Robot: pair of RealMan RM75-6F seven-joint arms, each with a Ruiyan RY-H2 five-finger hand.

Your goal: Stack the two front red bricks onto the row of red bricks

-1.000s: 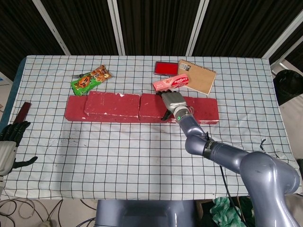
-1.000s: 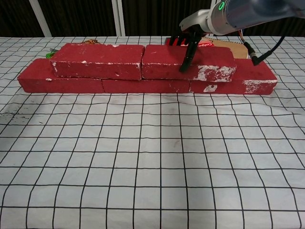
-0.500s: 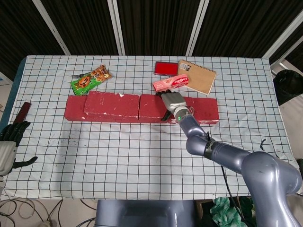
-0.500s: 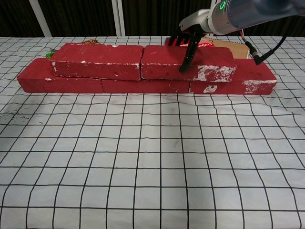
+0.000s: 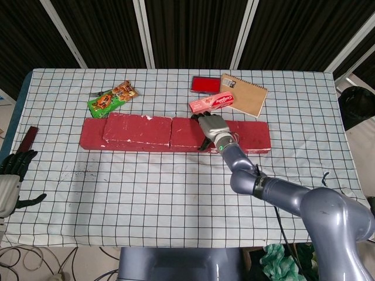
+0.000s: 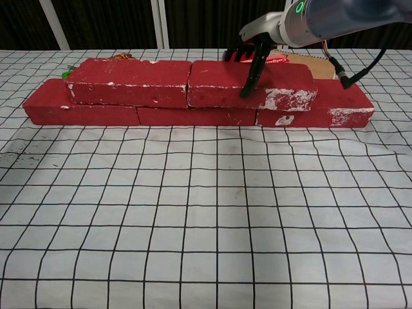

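A row of red bricks [image 5: 256, 137] [image 6: 335, 107] lies across the middle of the checked cloth. Two more red bricks lie on top of it, end to end. The left upper brick [image 5: 137, 129] [image 6: 129, 82] rests free. My right hand [image 5: 212, 125] [image 6: 248, 54] grips the right upper brick [image 5: 185, 132] [image 6: 215, 82], with fingers over its far edge and the thumb down its front face. My left hand [image 5: 10, 175] hangs off the table's left edge, fingers apart and holding nothing. It shows only in the head view.
Behind the bricks lie a green snack packet [image 5: 111, 98], a pink box [image 5: 211, 103], a flat red box [image 5: 205, 84] and a brown notebook [image 5: 246, 93] [image 6: 311, 62]. A dark red tool [image 5: 26, 138] sits at the left table edge.
My right hand has slid the right upper brick a little to the left, pushing the left upper brick along with it. The left hand has not moved.
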